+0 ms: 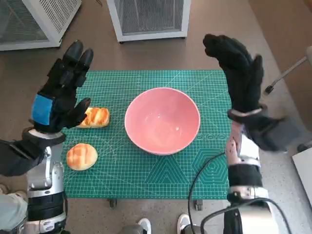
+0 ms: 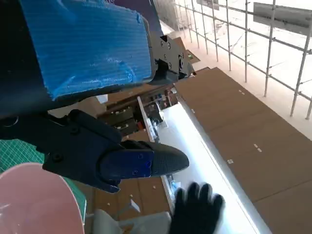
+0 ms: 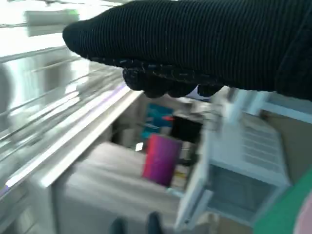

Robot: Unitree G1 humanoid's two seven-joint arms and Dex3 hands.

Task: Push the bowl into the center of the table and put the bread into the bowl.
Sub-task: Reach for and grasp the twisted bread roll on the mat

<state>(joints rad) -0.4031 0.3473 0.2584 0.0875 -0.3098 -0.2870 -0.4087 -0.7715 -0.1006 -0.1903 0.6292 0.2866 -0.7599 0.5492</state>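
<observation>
Brown flooring surrounds a small surface (image 1: 146, 185) covered by a green cutting mat, with two white mesh-fronted cabinets (image 1: 148, 17) standing beyond its far edge at about twelve and ten o'clock. At the mat's middle sits the pink bowl (image 1: 162, 120), upright and with nothing inside it. Out at nine o'clock from the bowl lies a long glazed bread (image 1: 95, 117), and at about eight o'clock a round bread (image 1: 82, 156); both rest on the mat, well apart from the bowl and near each other without touching.

Over the long bread hangs the left hand (image 1: 58, 95), raised above the surface with its fingers extended and slightly spread, holding nothing; its thumb overlaps that bread's near end in the head view. At about two o'clock from the bowl, the right hand (image 1: 239, 70) is lifted above the mat's right edge, fingers loosely apart and empty. White shoes (image 1: 163, 225) of a person show at six o'clock, below the surface's near edge.
</observation>
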